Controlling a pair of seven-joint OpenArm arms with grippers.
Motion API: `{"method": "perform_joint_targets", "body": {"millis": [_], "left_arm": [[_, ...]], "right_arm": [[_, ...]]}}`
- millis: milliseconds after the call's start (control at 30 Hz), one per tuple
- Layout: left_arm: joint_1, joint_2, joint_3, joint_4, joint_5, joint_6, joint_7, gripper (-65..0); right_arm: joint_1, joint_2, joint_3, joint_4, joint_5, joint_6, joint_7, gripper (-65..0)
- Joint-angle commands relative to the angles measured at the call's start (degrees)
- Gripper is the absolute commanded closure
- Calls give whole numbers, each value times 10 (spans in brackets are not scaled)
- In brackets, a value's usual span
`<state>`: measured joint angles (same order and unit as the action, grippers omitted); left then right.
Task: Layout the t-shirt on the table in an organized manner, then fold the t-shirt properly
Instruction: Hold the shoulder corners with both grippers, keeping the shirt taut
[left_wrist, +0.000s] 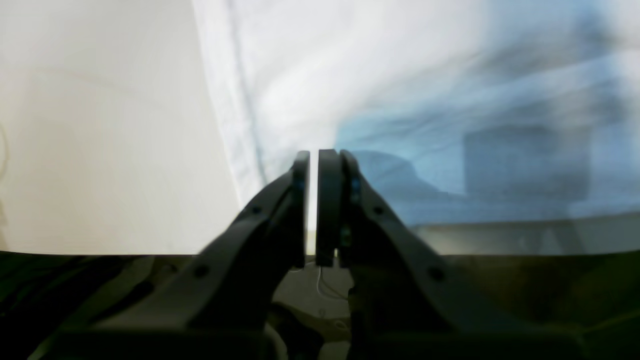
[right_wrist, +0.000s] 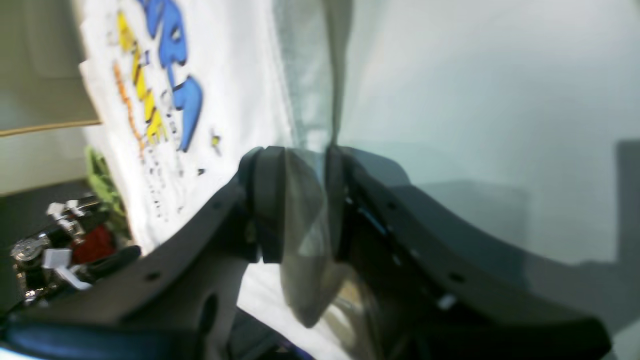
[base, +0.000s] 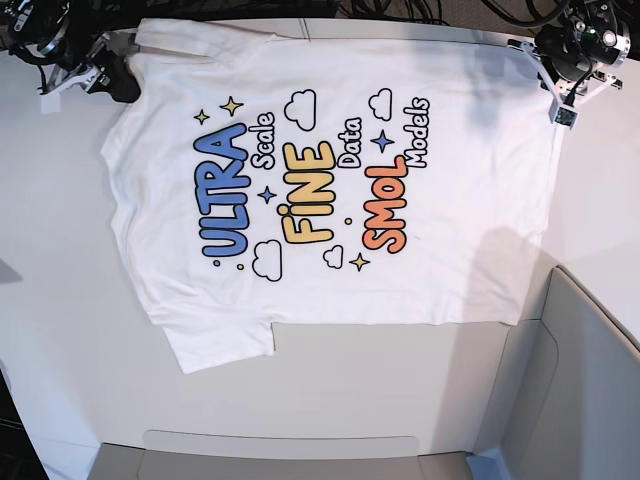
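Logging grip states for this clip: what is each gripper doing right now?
Left gripper: shut, a thin slit between the jaws; nothing visibly held.
Right gripper: jaws part open, a fold of the t-shirt between them; whether it grips cannot be told.

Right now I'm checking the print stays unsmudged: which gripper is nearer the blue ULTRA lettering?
Right. The right gripper is at the sleeve corner near ULTRA; the left gripper is at the far hem corner.

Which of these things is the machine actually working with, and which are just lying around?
Part of the job:
- the t-shirt, spread print-up
- the table under it
- the left gripper and right gripper at the shirt's far corners

Just lying about:
- the grey panel
- the cables at the far edge
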<state>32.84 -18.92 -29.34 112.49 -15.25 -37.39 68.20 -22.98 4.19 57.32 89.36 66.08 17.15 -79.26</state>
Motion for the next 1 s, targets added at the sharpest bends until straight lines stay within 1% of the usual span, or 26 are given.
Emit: {"method": "perform_joint_targets", "body": {"millis": [0, 133, 167, 233, 267, 300, 367, 433, 967], "left_arm": [[2, -7, -2, 8, -1, 1, -1, -43], [-5, -7, -2, 8, -1, 1, -1, -43], [-5, -7, -2, 8, -1, 1, -1, -43], [-6, -7, -2, 8, -1, 1, -1, -43], [-6, -7, -2, 8, -2, 1, -1, -43], [-6, -7, -2, 8, -3, 1, -1, -43], [-6, -6, -2, 8, -3, 1, -1, -43], [-8, -6, -2, 8, -3, 1, -1, -43], [-10, -6, -1, 7, -3, 1, -1, -43]], "right_arm": [[0, 5, 2, 6, -12, 0, -7, -156], [3, 5, 1, 4, -13, 0, -7, -153], [3, 7, 1, 4, -14, 0, -7, -140], [3, 7, 1, 4, -14, 0, -7, -80], [3, 7, 1, 4, -16, 0, -7, -30], [4, 7, 1, 4, -27, 0, -7, 0], [17, 6, 1, 4, -62, 0, -7, 0], [20, 6, 1, 4, -78, 0, -7, 0], [26, 5, 1, 4, -82, 0, -7, 0]]}}
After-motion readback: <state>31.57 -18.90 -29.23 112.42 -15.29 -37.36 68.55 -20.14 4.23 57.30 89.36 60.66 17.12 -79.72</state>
